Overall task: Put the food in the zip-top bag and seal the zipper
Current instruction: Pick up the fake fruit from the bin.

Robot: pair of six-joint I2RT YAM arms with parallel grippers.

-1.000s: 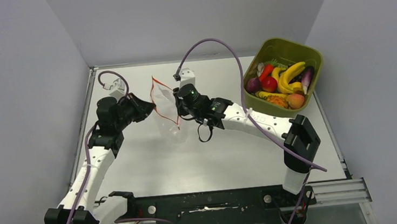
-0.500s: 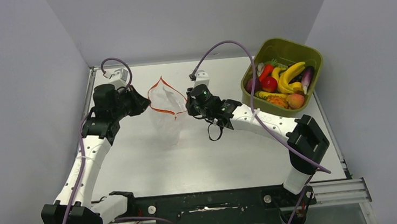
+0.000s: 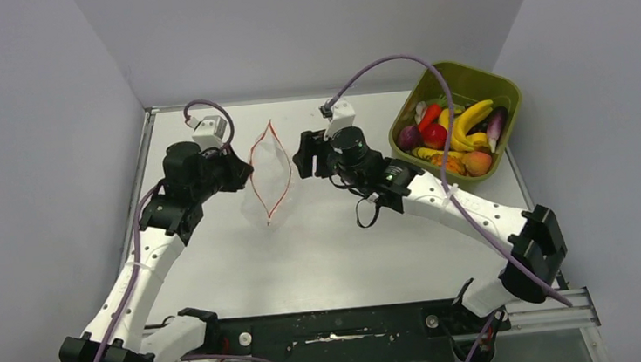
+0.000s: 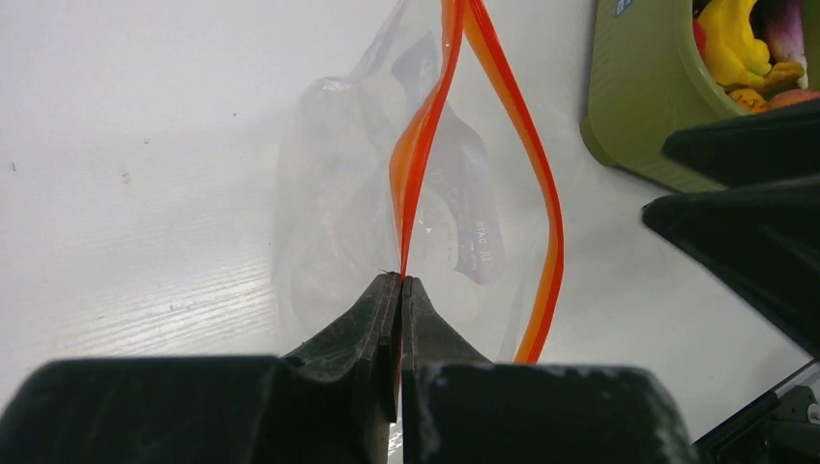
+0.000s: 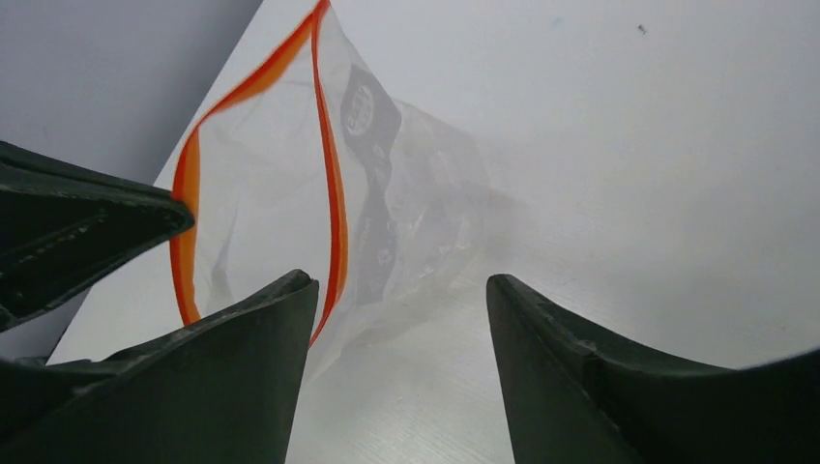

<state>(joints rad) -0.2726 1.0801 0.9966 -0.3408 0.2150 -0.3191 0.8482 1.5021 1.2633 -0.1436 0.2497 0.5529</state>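
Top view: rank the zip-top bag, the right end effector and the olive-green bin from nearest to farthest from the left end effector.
From the left end effector:
1. zip-top bag, pinched in its shut jaws, just to its right.
2. right end effector, open, on the bag's other side.
3. olive-green bin, at the far right.

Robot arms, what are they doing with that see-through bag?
They are getting a bag ready for toy food. The left hand pinches the bag's orange strip, holding the mouth up and open. The right hand is open beside the bag, holding nothing. The toy food sits in the green bin, and none shows in the bag.
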